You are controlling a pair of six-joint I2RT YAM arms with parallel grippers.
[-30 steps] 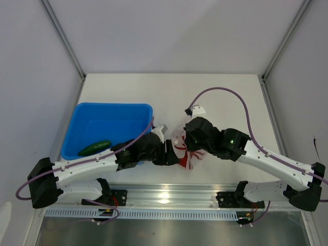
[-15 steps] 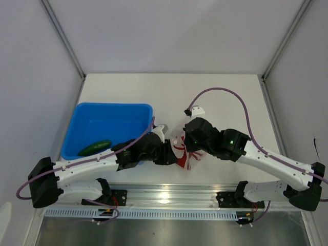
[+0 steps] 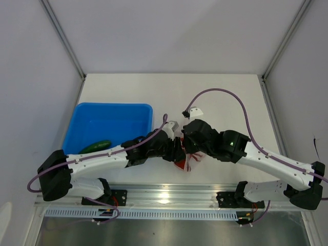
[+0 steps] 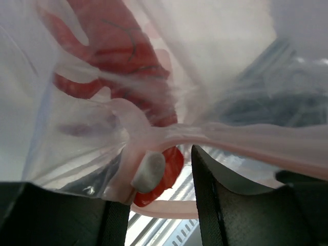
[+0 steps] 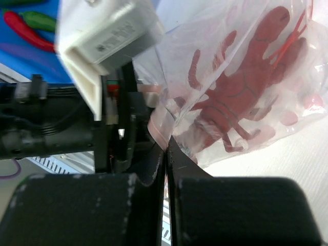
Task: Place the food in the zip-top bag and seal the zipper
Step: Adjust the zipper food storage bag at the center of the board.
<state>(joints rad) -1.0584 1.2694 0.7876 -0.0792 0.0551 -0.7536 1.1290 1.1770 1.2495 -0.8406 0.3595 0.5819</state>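
Plastic looks limp and slippery, so my right gripper (image 5: 165,147) pinches the stiffer zipper (image 5: 155,128); my left gripper (image 4: 159,184) gapes open nearby.

On my feed the zip-top bag (image 5: 205,25) is clear, its zipper (image 4: 256,141) pale pink, and the toy piece (image 5: 246,87) inside is red with thin dark lines. The tray (image 3: 113,110) is bright blue, with a dark green piece (image 3: 95,147) and a red chili (image 5: 25,32) in it. The desk (image 3: 230,97) is white.

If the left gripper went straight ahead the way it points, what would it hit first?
The left gripper would probably meet the zipper of the zip-top bag almost at once; red food lies behind it.
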